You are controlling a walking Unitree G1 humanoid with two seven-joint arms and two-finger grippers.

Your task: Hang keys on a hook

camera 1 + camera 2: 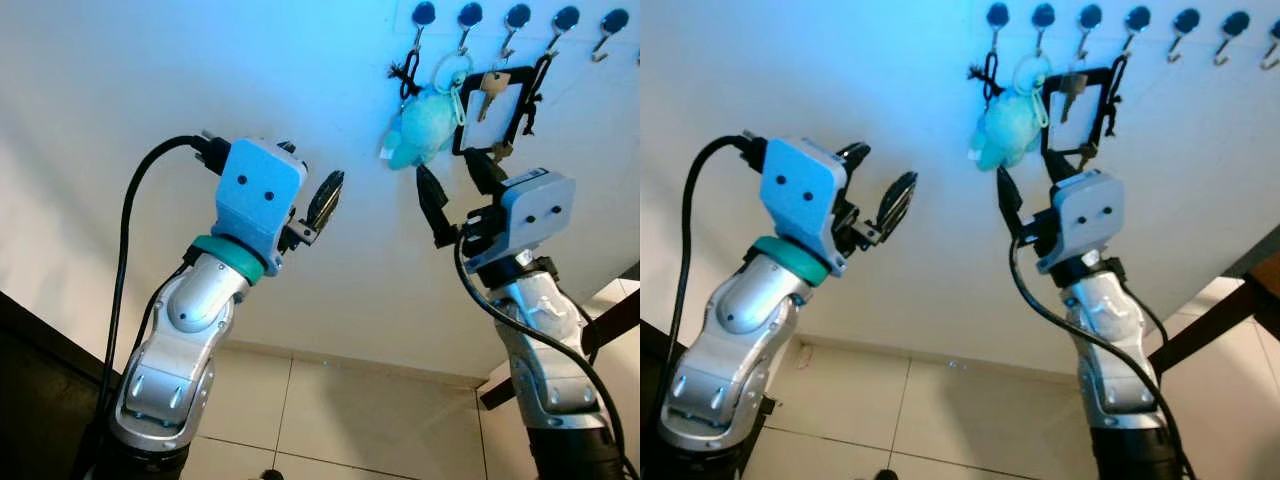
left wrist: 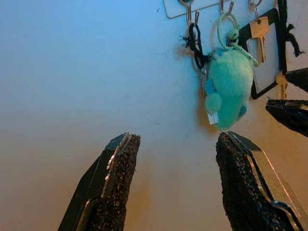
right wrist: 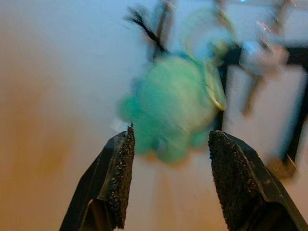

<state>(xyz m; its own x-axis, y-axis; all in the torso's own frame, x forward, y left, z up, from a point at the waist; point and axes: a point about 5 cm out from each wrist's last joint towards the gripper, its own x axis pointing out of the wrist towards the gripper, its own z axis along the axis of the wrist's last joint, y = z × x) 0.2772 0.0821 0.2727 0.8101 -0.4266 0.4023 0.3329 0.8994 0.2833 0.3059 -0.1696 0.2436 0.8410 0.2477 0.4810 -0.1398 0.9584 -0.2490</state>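
High on the white wall [image 1: 150,80], seen from the head, a teal plush keychain [image 1: 420,128] with keys [image 1: 492,88] hangs from a hook [image 1: 462,30]; the right gripper [image 1: 455,190] is spread just below, the left gripper [image 1: 312,195] well aside. Left wrist: parted fingers [image 2: 118,166] empty. Right wrist: the blurred plush sits between released fingers [image 3: 120,168].

No writing, label, brand or number can be read; the small tag [image 2: 212,117] on the plush toy [image 2: 230,86] looks blank.
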